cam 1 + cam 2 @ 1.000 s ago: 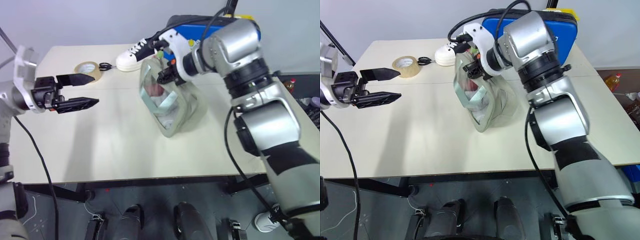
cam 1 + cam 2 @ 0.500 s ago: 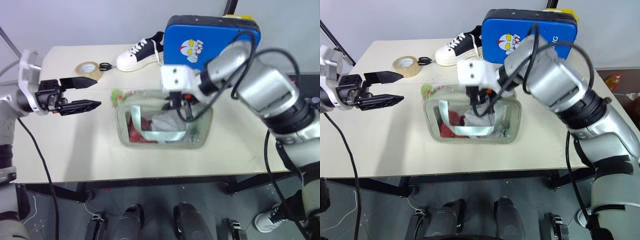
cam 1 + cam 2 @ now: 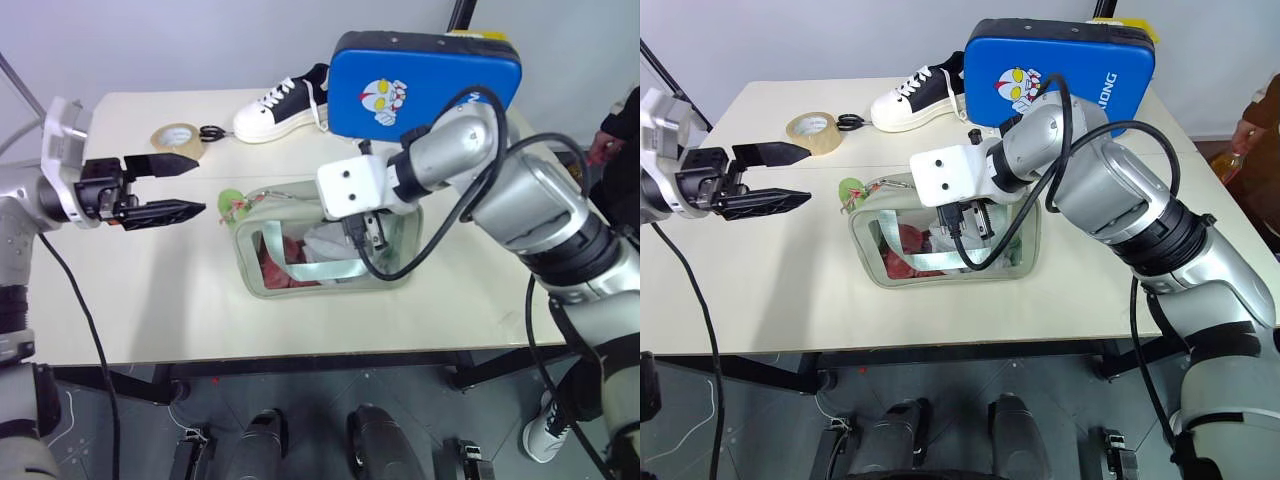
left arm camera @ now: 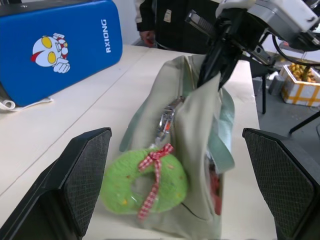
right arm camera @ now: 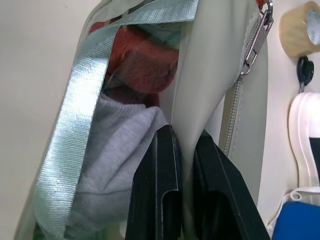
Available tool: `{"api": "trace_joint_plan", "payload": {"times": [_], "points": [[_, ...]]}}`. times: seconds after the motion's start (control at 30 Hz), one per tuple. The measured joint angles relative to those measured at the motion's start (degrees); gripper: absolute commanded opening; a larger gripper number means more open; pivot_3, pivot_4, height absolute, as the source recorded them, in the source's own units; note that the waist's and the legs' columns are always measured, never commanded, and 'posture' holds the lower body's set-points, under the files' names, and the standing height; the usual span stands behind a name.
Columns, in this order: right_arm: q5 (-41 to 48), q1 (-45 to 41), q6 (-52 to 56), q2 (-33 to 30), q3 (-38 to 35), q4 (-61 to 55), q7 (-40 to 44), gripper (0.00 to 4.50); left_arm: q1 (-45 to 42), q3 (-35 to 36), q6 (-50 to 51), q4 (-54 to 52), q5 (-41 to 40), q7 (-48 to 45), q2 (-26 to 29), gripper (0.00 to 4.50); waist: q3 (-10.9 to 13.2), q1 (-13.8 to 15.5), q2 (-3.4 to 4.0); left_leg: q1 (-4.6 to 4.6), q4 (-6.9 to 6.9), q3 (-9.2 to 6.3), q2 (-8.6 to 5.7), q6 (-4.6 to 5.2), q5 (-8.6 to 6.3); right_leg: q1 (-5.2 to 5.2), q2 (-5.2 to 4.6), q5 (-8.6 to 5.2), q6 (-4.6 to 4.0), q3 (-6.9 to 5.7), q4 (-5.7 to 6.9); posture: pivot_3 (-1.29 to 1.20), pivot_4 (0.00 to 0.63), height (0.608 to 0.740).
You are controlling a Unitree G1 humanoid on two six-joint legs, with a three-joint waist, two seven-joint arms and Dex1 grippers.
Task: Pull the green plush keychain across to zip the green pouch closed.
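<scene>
The keychain (image 4: 144,181) hangs at the pouch's (image 3: 325,281) left end, on the table (image 3: 170,290). The right gripper (image 5: 181,150) pinches the pouch's top edge; the left gripper (image 3: 170,186), spread wide and empty, hovers left of the pouch.

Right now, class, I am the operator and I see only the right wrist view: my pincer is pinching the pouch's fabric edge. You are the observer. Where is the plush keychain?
Observer: The green plush keychain hangs at the end of the green pouch that faces the left pincer.
Operator: Has the left pincer got it?
Observer: No. The left pincer is open and apart from the keychain, pointing towards it.
Operator: Is anyone near the robot?
Observer: Yes, a person is at the robot's far right, beyond the blue padded case.
</scene>
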Motion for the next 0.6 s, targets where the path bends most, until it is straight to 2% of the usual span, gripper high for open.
{"api": "trace_joint_plan", "payload": {"times": [0.2, 0.3, 0.5, 0.6], "points": [[-0.22, 2.41, 5.32, 1.50, -0.94, -4.11, -0.09, 0.04, 0.00, -0.02, 0.25, 0.00, 0.01, -0.43, 0.14, 4.50, 0.00, 0.00, -0.01, 0.00, 0.02, -0.02, 0.00, 0.00, 0.00, 0.00, 0.00, 0.00, 0.00, 0.00, 0.03, 0.00, 0.150, 0.695], [-0.20, 3.60, 9.52, 2.45, -1.36, -6.88, -0.86, 1.17, 0.00, -0.35, 0.27, 0.00, 0.12, -0.61, 0.17, 4.50, 0.00, 0.00, -0.01, 0.00, 0.02, -0.03, 0.00, 0.00, 0.00, 0.00, 0.00, 0.00, 0.00, 0.00, 0.03, 0.00, 0.150, 0.695], [1.22, 5.14, 15.27, 1.88, -3.13, -9.27, -0.85, 4.22, 0.11, -1.35, 0.40, -0.50, 0.26, -0.75, 0.16, 4.50, -0.01, 0.08, -0.01, 0.00, 0.05, -0.03, -0.01, 0.00, 0.00, 0.02, -0.02, 0.00, 0.00, -0.01, 0.04, 0.00, 0.150, 0.695], [4.00, 4.69, 17.95, -1.96, -8.16, -9.33, 0.91, 4.22, 0.17, -1.92, 0.40, -0.51, 0.32, -1.00, 0.16, 4.50, -0.01, 0.35, -0.01, 0.00, 0.07, -0.03, -0.02, 0.00, 0.00, 0.05, -0.04, 0.00, 0.00, -0.02, 0.02, 0.00, 0.150, 0.695]]}}
